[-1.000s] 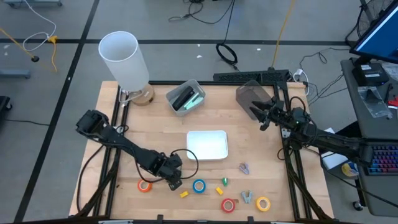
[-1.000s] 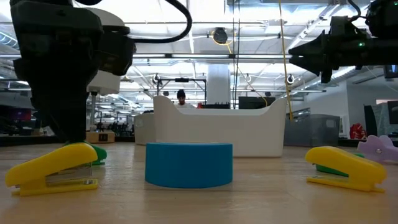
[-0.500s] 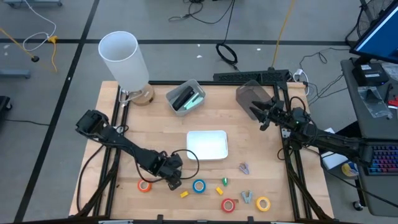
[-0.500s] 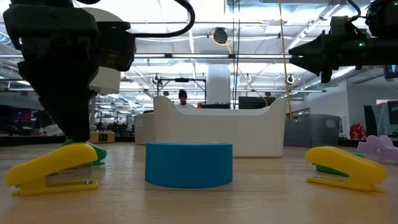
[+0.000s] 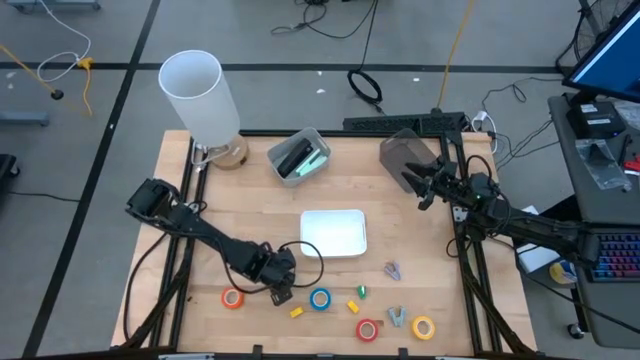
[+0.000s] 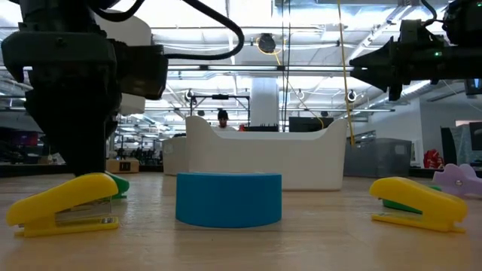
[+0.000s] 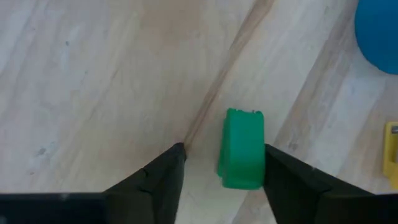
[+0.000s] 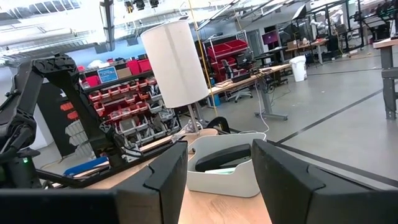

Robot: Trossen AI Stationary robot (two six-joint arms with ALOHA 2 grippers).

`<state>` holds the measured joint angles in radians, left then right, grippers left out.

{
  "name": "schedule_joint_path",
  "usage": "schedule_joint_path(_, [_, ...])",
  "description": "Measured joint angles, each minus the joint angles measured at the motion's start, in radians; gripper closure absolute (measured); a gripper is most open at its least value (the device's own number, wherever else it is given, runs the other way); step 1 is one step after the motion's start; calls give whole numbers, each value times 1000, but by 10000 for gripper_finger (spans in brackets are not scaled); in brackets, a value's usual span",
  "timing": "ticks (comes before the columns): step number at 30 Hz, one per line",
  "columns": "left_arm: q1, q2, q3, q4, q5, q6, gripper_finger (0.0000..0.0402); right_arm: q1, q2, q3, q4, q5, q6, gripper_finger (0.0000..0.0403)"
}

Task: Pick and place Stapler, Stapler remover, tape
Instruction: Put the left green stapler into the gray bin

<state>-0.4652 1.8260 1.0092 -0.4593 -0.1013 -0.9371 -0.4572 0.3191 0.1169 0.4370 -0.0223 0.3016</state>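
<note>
My left gripper [image 5: 279,289] is open and points down at the table's near side, between the orange tape roll [image 5: 232,298] and the blue tape roll [image 5: 320,298]. In the left wrist view its fingers stand on either side of a small green stapler [image 7: 242,149] that lies flat on the wood. The red tape roll [image 5: 367,329] and the yellow tape roll [image 5: 423,327] lie near the front edge. Small yellow staplers [image 5: 296,312] [image 5: 352,305] and two staple removers [image 5: 391,270] [image 5: 397,318] lie around them. My right gripper [image 5: 412,183] is open, raised at the far right. My left gripper has one finger on each side of the green stapler, coming from above, along its long sides. One finger [image 7: 292,180] is right beside the stapler's side [image 7: 260,152]; I cannot tell whether it touches. The stapler lies flat on the table.
A white tray [image 5: 333,247] sits mid-table. A grey bin [image 5: 298,157] with a black stapler and a dark bin [image 5: 400,152] stand at the back. A white cylinder [image 5: 198,95] stands at the far left corner. Another small green stapler [image 5: 361,291] lies beside the blue roll.
My left gripper has come down a little toward the table, over the small green stapler. Nothing on the table has moved.
</note>
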Motion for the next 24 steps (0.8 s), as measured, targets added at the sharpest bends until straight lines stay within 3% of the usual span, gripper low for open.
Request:
schedule_joint_path(8, [11,-20,-3,1,3,-34,333,0,0,0,0,0,0,232])
schedule_joint_path(12, [36,-76,-7,-29,-10,-37,335,0,0,0,0,4,0,232])
schedule_joint_path(16, [79,-170,-4,-69,-104,-37,335,0,0,0,0,48,-2,232])
schedule_joint_path(24, [223,-364,-5,-124,-446,19,335,0,0,1,7,100,-2,232])
